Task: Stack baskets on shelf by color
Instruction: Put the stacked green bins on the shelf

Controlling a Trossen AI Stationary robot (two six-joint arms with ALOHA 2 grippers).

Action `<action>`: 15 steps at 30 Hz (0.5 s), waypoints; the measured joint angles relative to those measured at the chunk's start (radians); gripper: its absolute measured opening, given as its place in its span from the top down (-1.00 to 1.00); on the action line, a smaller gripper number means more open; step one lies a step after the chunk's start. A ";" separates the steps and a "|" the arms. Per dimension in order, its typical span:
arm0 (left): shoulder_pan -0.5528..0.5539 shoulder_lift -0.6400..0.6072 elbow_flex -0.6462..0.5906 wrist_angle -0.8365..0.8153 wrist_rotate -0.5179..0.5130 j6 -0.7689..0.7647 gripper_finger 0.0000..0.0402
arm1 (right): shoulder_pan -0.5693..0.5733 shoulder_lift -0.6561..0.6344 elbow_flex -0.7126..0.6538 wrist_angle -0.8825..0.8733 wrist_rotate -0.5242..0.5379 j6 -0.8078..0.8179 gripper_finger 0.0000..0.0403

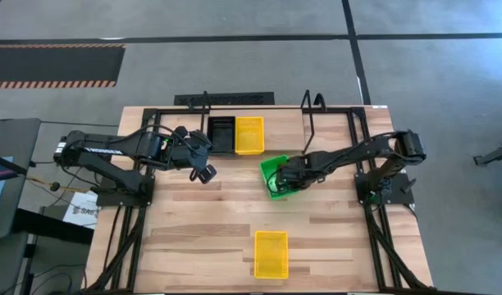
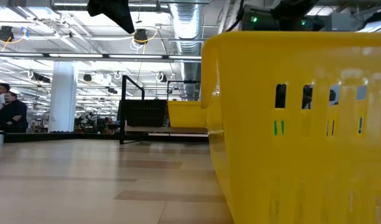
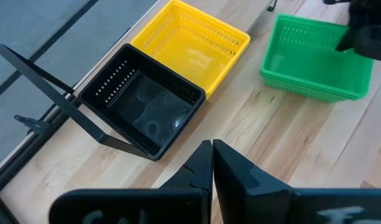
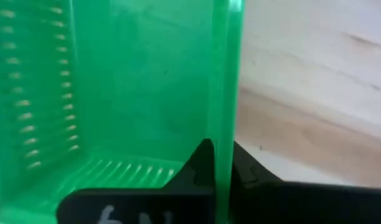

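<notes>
A green basket (image 1: 272, 174) rests on the tabletop just in front of the shelf (image 1: 284, 131), turned askew; my right gripper (image 1: 290, 177) is shut on it, and the wrist view shows its wall between the fingers (image 4: 221, 155). On the shelf a black basket (image 1: 221, 134) and a yellow basket (image 1: 249, 134) stand side by side, bottoms down. A second yellow basket (image 1: 271, 253) stands near the table's front edge and fills the right half of the low view (image 2: 296, 124). My left gripper (image 1: 205, 173) hovers shut in front of the black basket (image 3: 141, 106), holding nothing. My right gripper pinches the green basket's side wall at its rim (image 4: 223, 74), on the side toward the table's right. One finger (image 4: 202, 163) is inside the basket and one (image 4: 248, 169) outside. The fingers come from above, pointing steeply down. The basket's bottom looks to be on the table.
The shelf's black upright loops (image 1: 310, 105) rise behind the green basket. Bare wooden tabletop (image 1: 193, 221) lies between the shelf and the near yellow basket. People (image 2: 7, 109) stand in the room far behind the table.
</notes>
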 joint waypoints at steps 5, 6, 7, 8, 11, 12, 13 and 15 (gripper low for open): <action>0.000 0.000 0.000 0.000 0.000 0.000 1.00 | 0.079 -0.040 0.045 -0.024 0.018 0.082 0.94; 0.000 0.000 0.000 0.000 0.000 0.000 1.00 | 0.097 -0.049 0.059 -0.031 0.038 0.100 0.94; 0.000 0.000 0.000 0.000 0.000 0.000 1.00 | 0.115 -0.058 0.073 -0.041 0.059 0.120 0.94; 0.000 0.000 0.000 0.000 0.000 0.000 1.00 | 0.132 -0.068 0.085 -0.058 0.080 0.138 0.94; 0.000 0.000 0.000 0.000 0.000 0.000 1.00 | 0.180 -0.091 0.134 -0.112 0.167 0.193 0.94; 0.000 0.000 0.000 0.000 0.000 0.000 1.00 | 0.192 -0.099 0.151 -0.133 0.197 0.207 0.94; 0.000 0.000 0.000 0.000 0.000 -0.001 1.00 | 0.203 -0.108 0.168 -0.155 0.225 0.219 0.94; 0.000 0.000 0.000 0.000 0.001 0.000 1.00 | 0.212 -0.123 0.202 -0.196 0.282 0.234 0.94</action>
